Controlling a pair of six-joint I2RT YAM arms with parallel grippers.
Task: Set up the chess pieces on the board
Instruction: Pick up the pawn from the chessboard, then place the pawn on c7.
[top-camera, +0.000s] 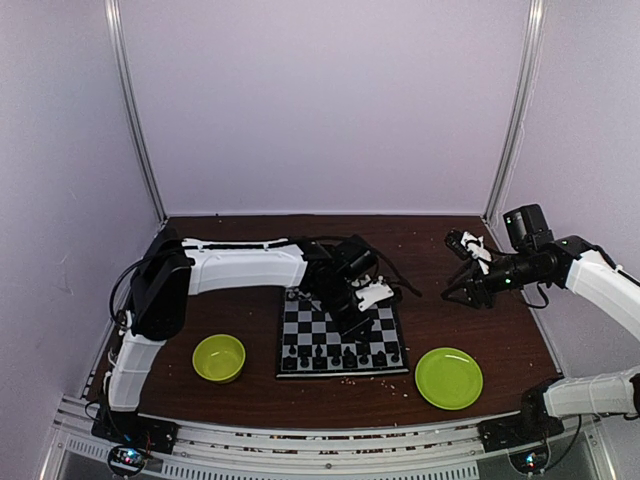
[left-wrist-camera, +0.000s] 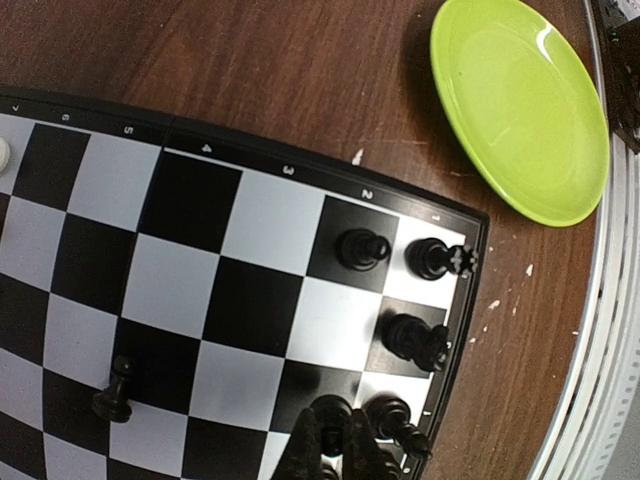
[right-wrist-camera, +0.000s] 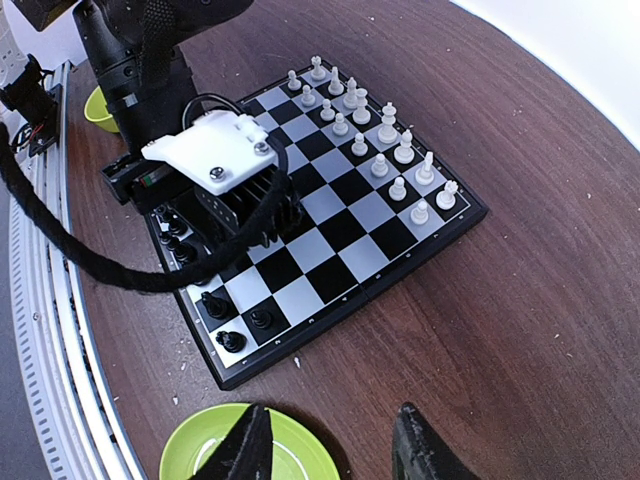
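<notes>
Across the middle of a dark wooden bench (top-camera: 450, 240), toward its near edge, lies the board (top-camera: 300, 335), a black-and-light checked square with a thin black rim. Seen from above, the left arm reaches from the bench's left side over the board, and its left gripper (top-camera: 355, 325) points down at the board's right half. The right arm is raised off the bench near the right edge, with its right gripper (top-camera: 458, 290) aimed toward the board. A lime-green plate (top-camera: 449, 378) sits just right of the board by the near edge. A green bowl (top-camera: 205, 368) sits to the board's left, well apart from the plate.

The overhead view hides much of the board under the left arm. The right wrist view shows what it misses. White pieces (right-wrist-camera: 370, 140) stand in two rows along the board side toward the bench's far edge. Black pieces (right-wrist-camera: 215, 305) stand along the opposite side, partly behind the left arm. That view also shows the right fingers (right-wrist-camera: 250, 445) spread apart with nothing between them, the plate showing beyond.

Only the left wrist view gives the close detail. The left fingers (left-wrist-camera: 310, 450) are closed together with a black piece (left-wrist-camera: 332, 408) right at their tips; whether it is pinched cannot be told. Four more black pieces stand in the board corner nearest the plate, and a lone black pawn (left-wrist-camera: 115, 390) lies on its side apart from them.
</notes>
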